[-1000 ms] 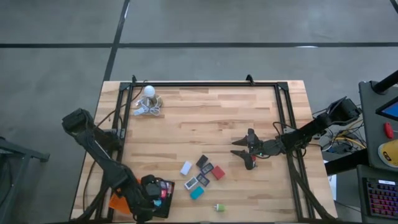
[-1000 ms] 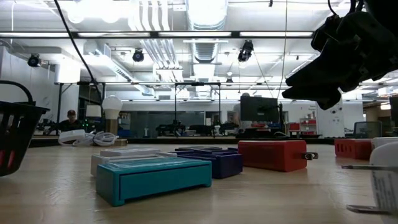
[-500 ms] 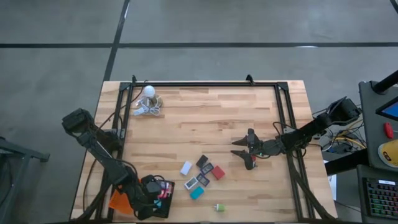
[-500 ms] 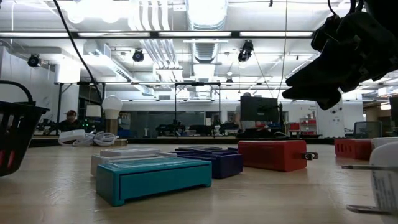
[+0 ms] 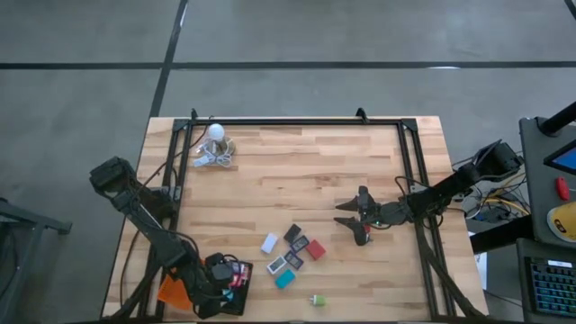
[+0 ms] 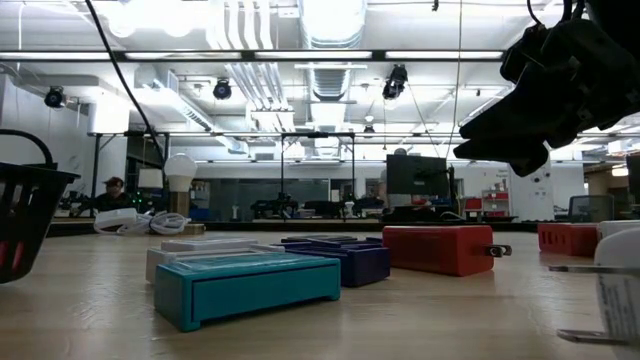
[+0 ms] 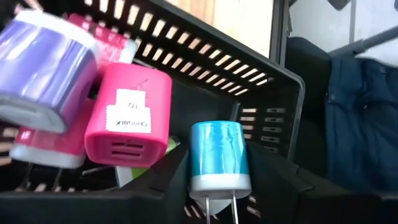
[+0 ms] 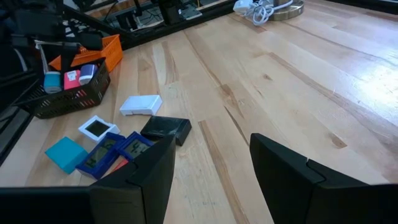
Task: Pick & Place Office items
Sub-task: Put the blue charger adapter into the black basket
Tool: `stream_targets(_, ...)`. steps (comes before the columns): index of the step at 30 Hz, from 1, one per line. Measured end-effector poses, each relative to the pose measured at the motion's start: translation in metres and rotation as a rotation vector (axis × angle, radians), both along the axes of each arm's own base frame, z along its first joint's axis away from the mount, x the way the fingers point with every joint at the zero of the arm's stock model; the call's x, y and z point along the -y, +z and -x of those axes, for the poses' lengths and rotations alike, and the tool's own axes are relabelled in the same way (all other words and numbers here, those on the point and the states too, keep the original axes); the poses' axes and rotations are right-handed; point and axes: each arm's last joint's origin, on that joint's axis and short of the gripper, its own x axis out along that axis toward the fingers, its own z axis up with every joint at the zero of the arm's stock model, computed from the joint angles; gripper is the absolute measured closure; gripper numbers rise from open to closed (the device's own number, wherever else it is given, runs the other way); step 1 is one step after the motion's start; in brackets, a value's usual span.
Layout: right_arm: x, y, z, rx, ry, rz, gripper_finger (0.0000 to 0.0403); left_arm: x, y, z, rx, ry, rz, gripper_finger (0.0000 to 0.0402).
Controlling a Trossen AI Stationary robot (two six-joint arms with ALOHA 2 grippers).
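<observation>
My left gripper is at the table's near left corner, inside the black slotted tray. It is shut on a blue charger block. A pink block and a purple block lie in the same tray. My right gripper hovers open over bare wood, right of the loose pieces. Flat on the table lie a white, a black, a red, a teal and a green piece, with purple ones between them. My left gripper holds the blue charger block by its two opposite sides, pinched between the two fingers. Its white end with the two metal prongs points back toward the wrist. The block sits inside the black tray; whether it rests on the tray floor is hidden.
An orange tray lies against the black tray's left side. A white bulb with a coiled cord stands at the far left corner. A black frame rail runs round the table. Bare wood spans the middle and far side.
</observation>
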Motion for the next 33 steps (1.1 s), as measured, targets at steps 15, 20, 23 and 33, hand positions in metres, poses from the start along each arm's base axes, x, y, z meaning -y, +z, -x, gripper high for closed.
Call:
stream_targets(15, 0.0, 0.0001, 0.0, 0.001, 0.0, -0.001, 0.0199, 0.0, 0.0007, -0.0008, 0.034, -0.031, -0.023, 0.0243)
stream_targets(20, 0.0, 0.0001, 0.0, 0.001, 0.0, -0.001, 0.0199, -0.0002, 0.0007, -0.001, 0.03, -0.015, -0.018, 0.0243)
stream_targets(23, 0.0, 0.0001, 0.0, 0.001, 0.001, 0.0, 0.0199, -0.0008, 0.0002, -0.0006, 0.026, -0.016, -0.023, 0.0243)
stream_targets(33, 0.0, 0.0001, 0.0, 0.001, 0.001, -0.001, 0.0199, -0.0029, -0.0033, 0.0011, 0.001, 0.023, -0.012, 0.0242)
